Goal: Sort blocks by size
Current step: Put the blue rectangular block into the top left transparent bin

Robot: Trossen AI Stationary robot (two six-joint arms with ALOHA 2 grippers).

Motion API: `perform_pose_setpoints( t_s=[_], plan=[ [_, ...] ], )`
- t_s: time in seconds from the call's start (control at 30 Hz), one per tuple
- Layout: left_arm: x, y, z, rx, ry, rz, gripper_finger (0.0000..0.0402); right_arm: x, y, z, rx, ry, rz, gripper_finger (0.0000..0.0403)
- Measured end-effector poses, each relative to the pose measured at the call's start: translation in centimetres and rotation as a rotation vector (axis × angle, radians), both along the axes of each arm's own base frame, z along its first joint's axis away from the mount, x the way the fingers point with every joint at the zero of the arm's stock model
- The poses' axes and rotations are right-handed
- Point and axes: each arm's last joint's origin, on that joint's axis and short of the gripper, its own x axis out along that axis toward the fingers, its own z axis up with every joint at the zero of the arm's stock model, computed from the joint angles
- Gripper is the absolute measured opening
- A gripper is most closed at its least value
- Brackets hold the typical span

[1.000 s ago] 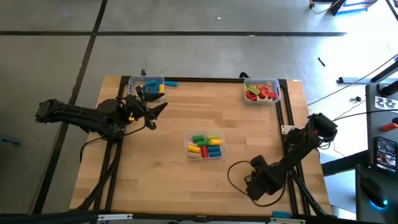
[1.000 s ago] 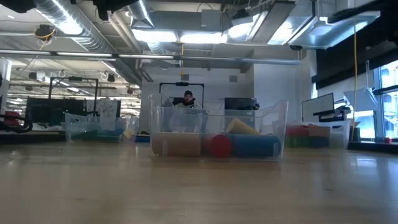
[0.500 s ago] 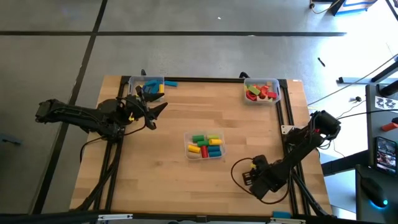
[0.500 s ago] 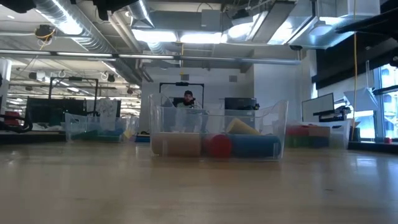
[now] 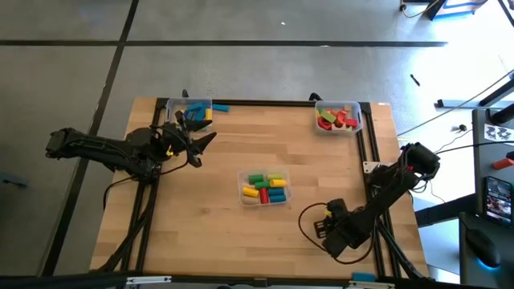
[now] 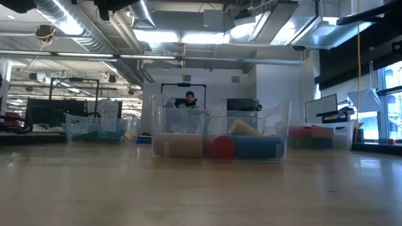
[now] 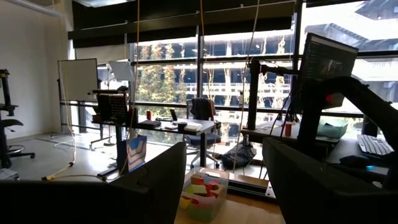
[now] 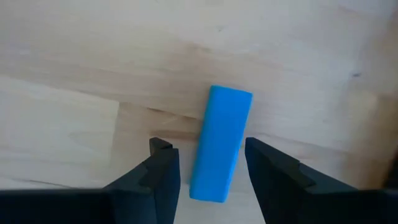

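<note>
Right pincer point(image 8: 208, 171) hanging low over worktop point(image 5: 217, 233) near 4 o'clock corner, having shifted slightly outward; jaws parted, straddling blue block point(image 8: 221, 143) lying flat, not yet gripping. Left pincer point(image 5: 205, 143) waiting open, empty, near 10 o'clock bin point(image 5: 193, 104). Pickup seems imminent.

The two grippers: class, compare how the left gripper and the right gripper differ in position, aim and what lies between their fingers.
The left gripper sits near the table's far left corner; the right gripper is at the near right. The left gripper points level across the table, nothing between its fingers; the right gripper points down, straddling a blue block lying flat. Both are open.
</note>
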Motion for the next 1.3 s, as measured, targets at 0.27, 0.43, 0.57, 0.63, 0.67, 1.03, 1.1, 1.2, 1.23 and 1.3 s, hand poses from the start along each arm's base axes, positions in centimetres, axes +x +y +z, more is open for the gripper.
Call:
perform_pose_setpoints(
  t_s=[0.27,0.43,0.57,0.63,0.67,1.03,1.1,1.2,1.23,1.3],
  plan=[
    [0.0,0.0,0.0,0.000,0.001,0.000,0.0210,-0.4,-0.3,-0.8,-0.001,0.025,-0.005,0.0175],
    [0.0,0.0,0.0,0.000,0.000,0.000,0.0210,-0.6,-0.6,-2.0,0.016,0.000,-0.005,0.0175],
    [0.0,0.0,0.0,0.000,0.000,0.000,0.0210,-0.7,-0.7,-3.0,0.048,-0.034,-0.006,0.0175],
    [0.0,0.0,0.0,0.000,0.000,0.000,0.0210,-0.8,-0.8,-3.2,0.046,-0.047,-0.006,0.0175],
    [0.0,0.0,0.0,0.000,0.000,0.000,0.0210,-0.8,-0.8,-3.3,0.040,-0.051,-0.006,0.0175],
    [0.0,0.0,0.0,0.000,0.000,0.000,0.0210,-0.9,-1.0,-3.4,0.023,-0.049,0.028,0.0130],
    [0.0,0.0,0.0,0.000,0.000,0.000,0.0210,-0.9,-1.0,-3.4,0.021,-0.047,0.031,0.0110],
    [0.0,0.0,0.0,0.000,0.000,0.000,0.0210,-0.9,-1.0,-3.4,0.016,-0.048,0.035,0.0084],
    [0.0,0.0,0.0,0.000,0.000,0.000,0.0210,-0.9,-1.0,-3.4,0.014,-0.052,0.035,0.0078],
    [0.0,0.0,0.0,0.000,0.000,0.000,0.0210,-0.9,-1.0,-3.4,0.007,-0.060,0.041,0.0071]
  ],
)
